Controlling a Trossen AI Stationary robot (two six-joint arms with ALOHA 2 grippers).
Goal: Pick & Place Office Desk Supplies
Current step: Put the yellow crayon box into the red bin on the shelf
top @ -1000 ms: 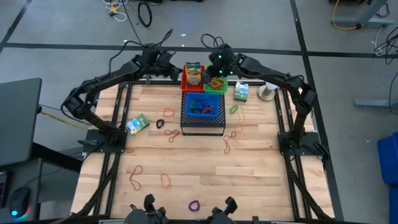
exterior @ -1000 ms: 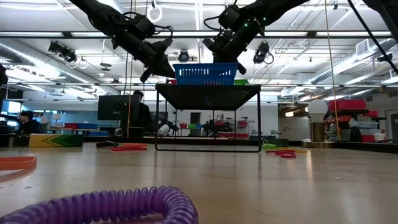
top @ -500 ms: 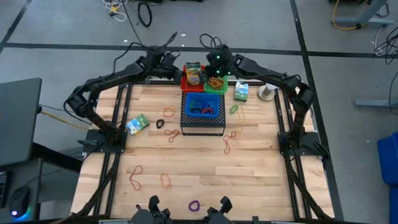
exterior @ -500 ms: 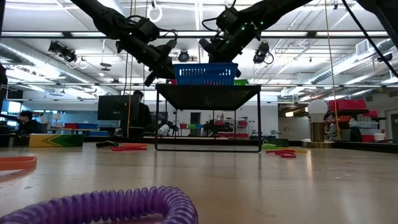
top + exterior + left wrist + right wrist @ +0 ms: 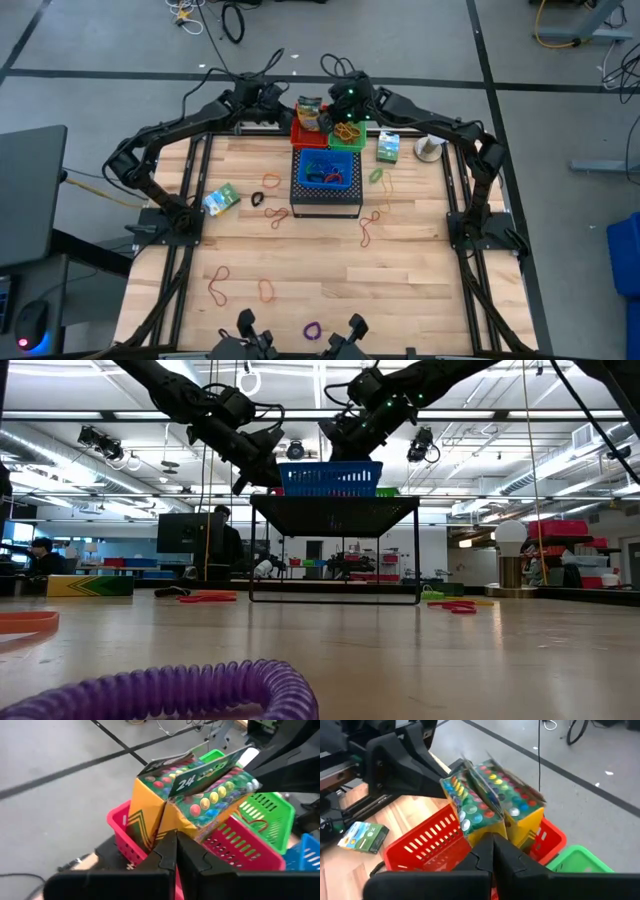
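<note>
Green-white box (image 5: 221,198) on the desk (image 5: 330,270) at nine o'clock, left hand (image 5: 278,101) closed empty at eleven, crayon box (image 5: 311,113) in red basket (image 5: 298,132) (twelve o'clock), right hand (image 5: 341,104) closed beside it, second green-white box (image 5: 388,147) at one o'clock.

A large "24" (image 5: 186,782) in white numerals is printed on the opened green flap of a yellow-and-green crayon box (image 5: 170,805) standing in the red basket (image 5: 125,837) at the far edge of the counter, seen from the left wrist view. Rows of coloured dots cover the box's top below that flap, but any brand lettering on the box is too blurred to read. From the right wrist view the crayon box (image 5: 490,800) shows only its dots, with no legible words. A small green-white box (image 5: 364,836) lying on the counter carries print too fine to make out. Nothing can be read in the high or low views
</note>
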